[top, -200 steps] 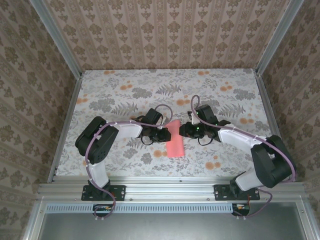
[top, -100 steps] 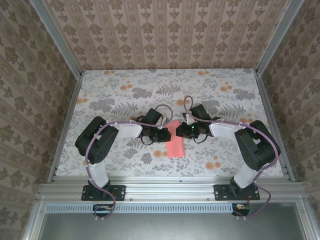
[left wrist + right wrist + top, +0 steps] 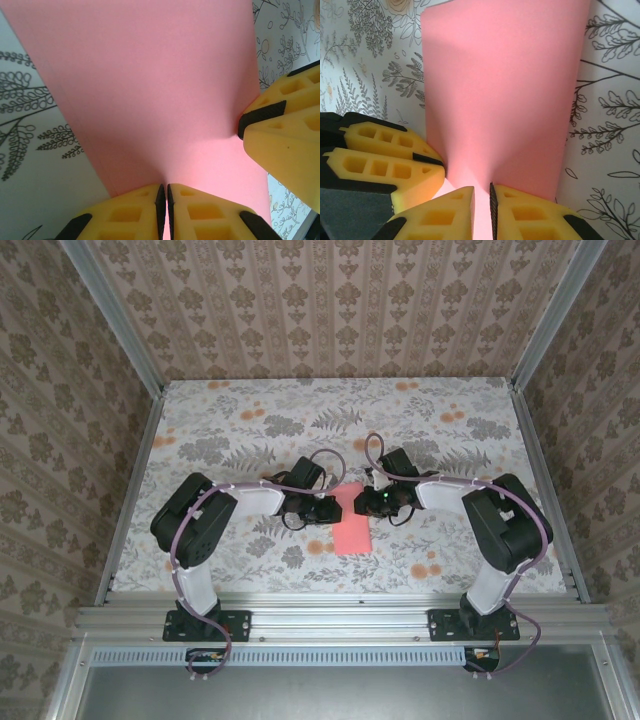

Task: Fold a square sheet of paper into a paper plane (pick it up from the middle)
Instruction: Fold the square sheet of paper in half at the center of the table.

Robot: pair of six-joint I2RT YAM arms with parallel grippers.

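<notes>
Two pincers facing each other over the middle of the flower-print bench [image 3: 250, 440], left pincer [image 3: 163, 195] slightly open at the left edge of the salmon-pink sheet of paper [image 3: 352, 530], right pincer [image 3: 482, 192] slightly open at the opposite edge, both near its far end, the sheet lying between them.

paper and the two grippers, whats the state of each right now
square sheet of paper: narrow rectangle, apparently folded in half, flanked on both sides near its far end
left gripper: jaws slightly open at the sheet's edge
right gripper: jaws slightly open at the sheet's edge
</notes>
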